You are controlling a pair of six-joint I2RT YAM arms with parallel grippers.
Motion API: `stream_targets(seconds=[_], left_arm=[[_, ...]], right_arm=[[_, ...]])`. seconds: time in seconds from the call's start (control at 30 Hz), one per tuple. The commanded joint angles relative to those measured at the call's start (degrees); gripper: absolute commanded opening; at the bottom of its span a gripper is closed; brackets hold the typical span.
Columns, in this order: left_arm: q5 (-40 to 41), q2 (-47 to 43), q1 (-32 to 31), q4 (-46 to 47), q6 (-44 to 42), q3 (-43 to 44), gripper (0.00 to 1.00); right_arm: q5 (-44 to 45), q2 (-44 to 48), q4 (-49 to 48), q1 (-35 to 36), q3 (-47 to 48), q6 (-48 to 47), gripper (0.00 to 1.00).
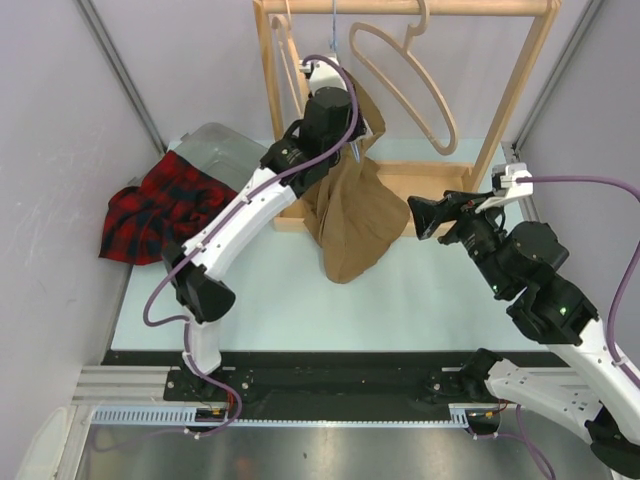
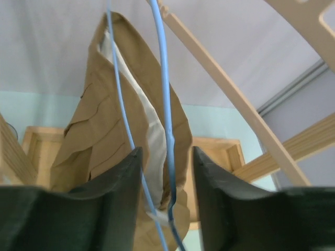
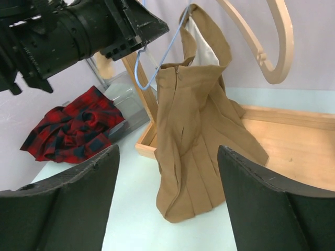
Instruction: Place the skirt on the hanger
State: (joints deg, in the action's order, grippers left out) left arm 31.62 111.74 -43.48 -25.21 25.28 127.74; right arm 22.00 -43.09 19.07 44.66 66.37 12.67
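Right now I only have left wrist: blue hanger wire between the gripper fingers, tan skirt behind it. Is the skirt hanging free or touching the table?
Observer: Not free. The skirt hangs from the blue hanger, but its lower end spills over the front edge of the wooden rack and lies on the table.
Operator: Right arm in the way?
Observer: No. The right gripper is open and holds nothing. It sits to the skirt's right, pointing at it.
Operator: Anything else nearby?
Observer: A red plaid garment lies to the left, partly over a clear bin.
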Motion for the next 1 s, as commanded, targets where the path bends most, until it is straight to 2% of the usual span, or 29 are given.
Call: stream_targets(seconds=[0.0, 0.1, 0.2, 0.33, 0.37, 0.5, 0.57, 0.73, 0.83, 0.97], left_arm=[[-3.4, -8.3, 0.2, 1.7, 1.4, -3.0, 0.58], [-7.5, -12.9, 0.1, 3.7, -1.7, -5.3, 0.69], [-12.4, -18.9, 0.1, 5.3, -4.1, -9.3, 0.75], [-13.3, -28.8, 0.0, 6.6, -4.8, -20.5, 0.79], [-12.5, -33.7, 0.1, 6.7, -4.8, -23.0, 0.80], [-1.1, -44.2, 0.2, 4.8, -5.3, -35.6, 0.83], [6.4, -47.1, 0.4, 1.2, -4.5, -41.9, 0.83], [14.9, -54.0, 2.3, -5.8, 1.4, -54.3, 0.85], [15.0, -57.3, 7.3, -6.9, 7.2, -63.0, 0.85], [8.6, -59.4, 15.9, -3.1, 9.2, -72.4, 0.85]], right_arm=[[0.9, -0.7, -1.3, 0.0, 1.7, 1.3, 0.84], [1.6, -1.4, -0.1, -0.1, 3.3, 1.3, 0.89], [2.5, -1.5, 0.4, -0.1, 3.5, 1.0, 0.94], [2.9, -1.6, 1.2, -0.3, 2.7, 1.0, 0.98], [2.7, -1.5, 1.4, -0.3, 2.4, 1.1, 0.98], [2.0, 0.1, 1.6, -0.4, -0.3, 2.3, 0.99], [1.6, 1.1, 1.1, -0.4, -2.6, 3.3, 0.98], [1.4, 1.4, 2.7, -0.4, -3.7, 4.9, 0.98], [1.5, 0.6, 2.6, -0.4, -4.4, 5.4, 0.98], [0.2, -2.2, 4.1, -0.4, -2.1, 6.8, 0.98]])
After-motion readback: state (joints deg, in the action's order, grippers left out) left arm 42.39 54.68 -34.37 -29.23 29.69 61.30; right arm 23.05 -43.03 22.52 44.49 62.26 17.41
